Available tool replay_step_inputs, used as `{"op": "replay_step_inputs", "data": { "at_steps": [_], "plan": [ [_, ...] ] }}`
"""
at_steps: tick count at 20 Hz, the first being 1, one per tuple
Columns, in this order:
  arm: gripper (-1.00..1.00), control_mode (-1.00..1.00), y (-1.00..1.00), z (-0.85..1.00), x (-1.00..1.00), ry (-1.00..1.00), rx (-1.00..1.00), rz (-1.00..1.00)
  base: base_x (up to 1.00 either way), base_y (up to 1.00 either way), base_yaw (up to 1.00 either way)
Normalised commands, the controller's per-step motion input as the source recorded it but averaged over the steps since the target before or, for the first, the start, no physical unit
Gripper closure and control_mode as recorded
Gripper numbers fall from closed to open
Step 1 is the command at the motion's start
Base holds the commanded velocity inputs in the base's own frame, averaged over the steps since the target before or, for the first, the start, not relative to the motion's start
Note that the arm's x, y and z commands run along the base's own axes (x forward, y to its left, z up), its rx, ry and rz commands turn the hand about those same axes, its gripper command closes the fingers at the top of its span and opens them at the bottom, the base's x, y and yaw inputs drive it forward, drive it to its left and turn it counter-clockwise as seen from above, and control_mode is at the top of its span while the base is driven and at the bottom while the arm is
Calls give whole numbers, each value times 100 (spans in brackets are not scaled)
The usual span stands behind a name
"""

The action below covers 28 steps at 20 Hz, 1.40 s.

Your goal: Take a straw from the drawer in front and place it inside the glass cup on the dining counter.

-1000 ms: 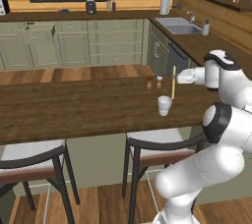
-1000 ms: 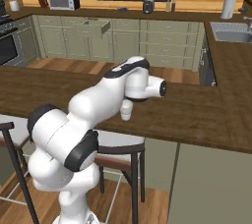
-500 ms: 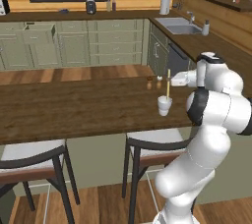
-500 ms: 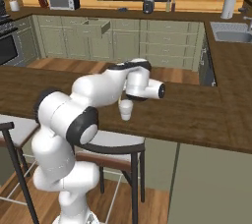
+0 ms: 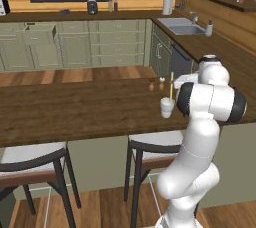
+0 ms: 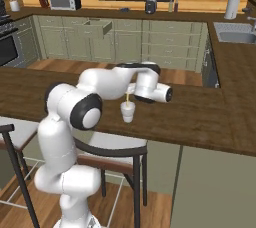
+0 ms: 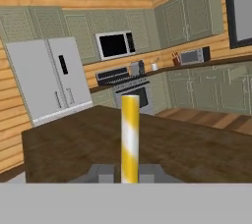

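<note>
The glass cup (image 5: 167,107) (image 6: 128,111) stands on the dining counter (image 5: 75,107) (image 6: 200,117) near its front edge. The straw (image 5: 172,85) (image 6: 128,99) (image 7: 130,137), yellow with pale bands, stands upright directly over the cup, its lower end at or just inside the rim. My gripper (image 5: 174,82) (image 6: 129,94) (image 7: 126,173) is shut on the straw, a fingertip (image 7: 101,173) on each side of it. The drawer (image 5: 40,33) (image 6: 95,28) hangs open in the far cabinet run.
Two small brown shakers (image 5: 152,86) (image 5: 161,83) stand on the counter just behind the cup. Stools (image 5: 30,159) (image 6: 107,147) sit under the counter's front edge. My bent arm (image 5: 210,102) looms right of the cup. A sink (image 5: 187,29) lies in the far right worktop.
The arm has folded in, its elbow swinging toward the counter. The straw has shifted slightly left and down, staying upright over the cup. The cup has not moved.
</note>
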Motion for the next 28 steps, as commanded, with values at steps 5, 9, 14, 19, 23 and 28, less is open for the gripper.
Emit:
{"op": "replay_step_inputs", "data": {
  "at_steps": [5,9,14,19,23,28],
  "plan": [
    [100,-100,0,-23,16,0,0,0,0,0,0],
    [100,-100,4,-22,15,0,0,0,0,0,0],
    [100,-100,10,-10,19,0,0,0,0,0,0],
    [100,-100,15,-8,31,-1,0,0,0,0,0],
    [100,-100,2,-17,21,-2,0,0,0,0,0],
    [100,-100,0,-28,0,0,0,0,0,0,0]
  ]
}}
